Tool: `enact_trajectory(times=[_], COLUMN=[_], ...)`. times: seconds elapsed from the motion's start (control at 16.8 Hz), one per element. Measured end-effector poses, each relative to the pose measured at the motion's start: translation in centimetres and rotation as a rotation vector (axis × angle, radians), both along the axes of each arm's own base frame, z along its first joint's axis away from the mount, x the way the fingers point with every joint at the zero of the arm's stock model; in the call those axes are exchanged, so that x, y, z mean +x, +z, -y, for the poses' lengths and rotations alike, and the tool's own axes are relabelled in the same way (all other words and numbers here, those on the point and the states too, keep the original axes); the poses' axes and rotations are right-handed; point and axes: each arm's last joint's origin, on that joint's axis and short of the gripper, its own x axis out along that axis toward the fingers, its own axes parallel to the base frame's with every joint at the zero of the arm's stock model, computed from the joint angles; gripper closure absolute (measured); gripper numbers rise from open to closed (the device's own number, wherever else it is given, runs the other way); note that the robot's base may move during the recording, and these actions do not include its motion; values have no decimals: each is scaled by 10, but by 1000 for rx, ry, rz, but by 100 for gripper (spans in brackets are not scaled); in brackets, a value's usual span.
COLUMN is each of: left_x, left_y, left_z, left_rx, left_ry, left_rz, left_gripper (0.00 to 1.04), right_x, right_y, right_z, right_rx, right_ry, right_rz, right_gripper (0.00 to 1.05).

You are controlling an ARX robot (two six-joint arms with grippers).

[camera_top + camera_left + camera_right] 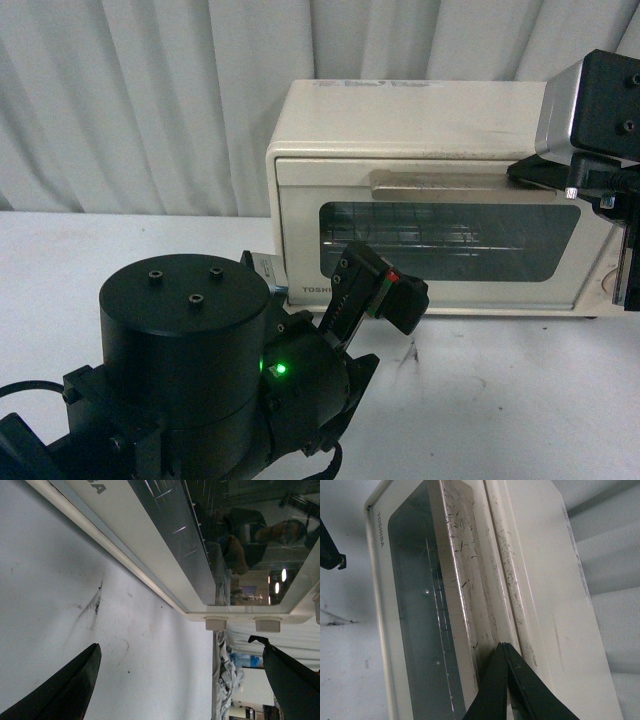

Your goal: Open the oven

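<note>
Right wrist view: right claw (503,650) pressed together, holding nothing, its tip tucked into the groove behind the handle (470,570). It sits near one end of the bar. The door looks closed.

The oven (420,130) sits on the table (520,400), right of centre and near the curtain.

Risks, as I judge them:
- A hooked tip at the bar's end could slip off when I pull.
- The oven may slide or tip forward instead of the door hinging.
- The door may drop onto the left claw (388,290).

Only the front view shows the left claw parked low before the door's lower left corner. Only the left wrist view shows it is spread and empty. Only the right wrist view shows the hook's seating.
</note>
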Motion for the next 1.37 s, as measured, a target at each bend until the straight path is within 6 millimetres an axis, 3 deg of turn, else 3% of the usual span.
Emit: enact_trajectory(times=[0.3,1.37], left_x=[1,0], left_y=[0,-5], left_z=[-1,-2], left_rx=[4,31], left_ry=[4,8], left_rz=[4,-3], left_gripper=[7,7], right_x=[1,-35], right_y=[-2,-30], right_z=[2,7], right_rx=[29,141], right_ry=[-4,16], right_rz=[-23,-108], right_gripper=[103,103])
